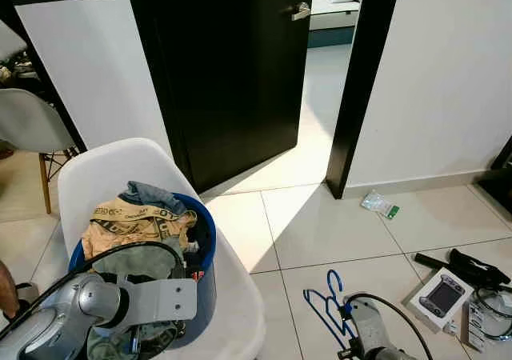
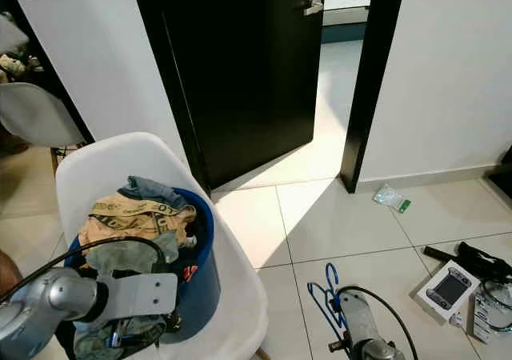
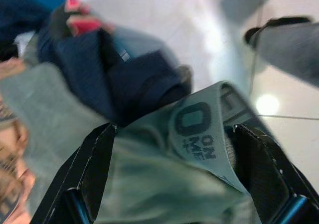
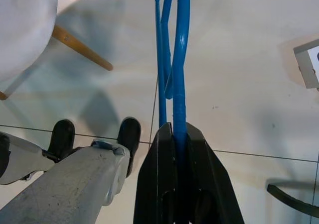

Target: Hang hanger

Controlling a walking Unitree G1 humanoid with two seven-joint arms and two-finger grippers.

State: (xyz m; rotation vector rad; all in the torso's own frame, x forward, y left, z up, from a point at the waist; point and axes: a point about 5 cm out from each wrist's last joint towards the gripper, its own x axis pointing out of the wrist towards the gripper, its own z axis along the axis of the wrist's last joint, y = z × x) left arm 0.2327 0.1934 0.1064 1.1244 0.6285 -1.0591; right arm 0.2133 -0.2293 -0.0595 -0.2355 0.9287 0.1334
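**Hanger in hand, laundry in reach: a snag waiting to happen**

One blue hanger sits clamped between the closed fingers of the right gripper (image 4: 179, 134), low at the robot's right side above the tiled floor (image 1: 320, 216). The left gripper (image 3: 174, 149) hovers with fingers spread around a grey-green garment (image 3: 149, 184) in the blue laundry basket (image 1: 206, 240), which rests on a white chair (image 1: 104, 168). The risk, by this reading: the thin hanger could twist or slip from so narrow a grip, and the left fingers could catch the waistband and drag clothes out of the heaped basket. Pale glossy tiles run toward an open dark door (image 1: 232, 72); a boxed device (image 1: 438, 296) and cables (image 1: 472, 268) litter the floor near the robot's right, a tripping hazard.
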